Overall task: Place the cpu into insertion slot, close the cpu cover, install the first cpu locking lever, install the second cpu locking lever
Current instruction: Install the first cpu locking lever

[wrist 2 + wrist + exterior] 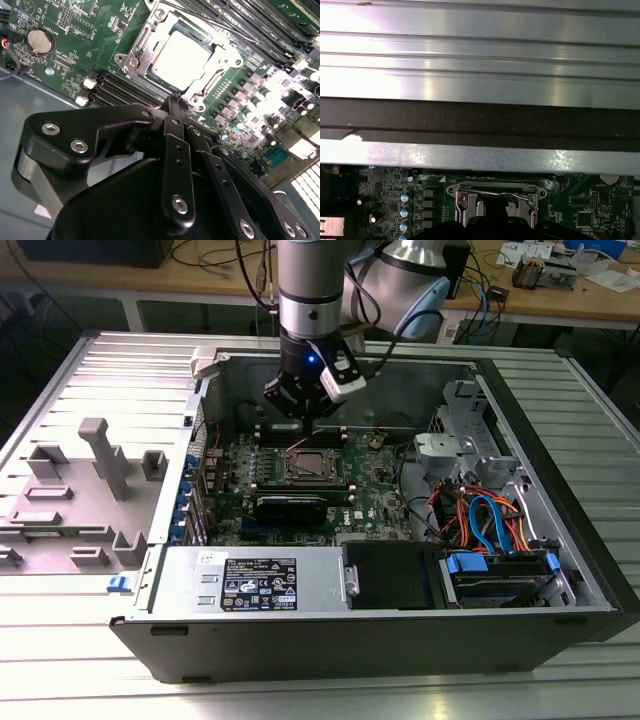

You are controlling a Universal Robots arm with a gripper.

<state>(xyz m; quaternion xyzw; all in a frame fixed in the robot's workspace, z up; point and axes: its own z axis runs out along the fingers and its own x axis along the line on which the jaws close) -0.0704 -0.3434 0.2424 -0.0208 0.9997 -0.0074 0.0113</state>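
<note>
I see the cpu seated in the insertion slot with the cpu cover down; my hand, fingers together, sits at its edge and could slip off the lever

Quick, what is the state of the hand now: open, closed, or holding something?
Hand: closed, fingertips together at the edge of the cpu cover; whether it pinches anything cannot be told.
</note>
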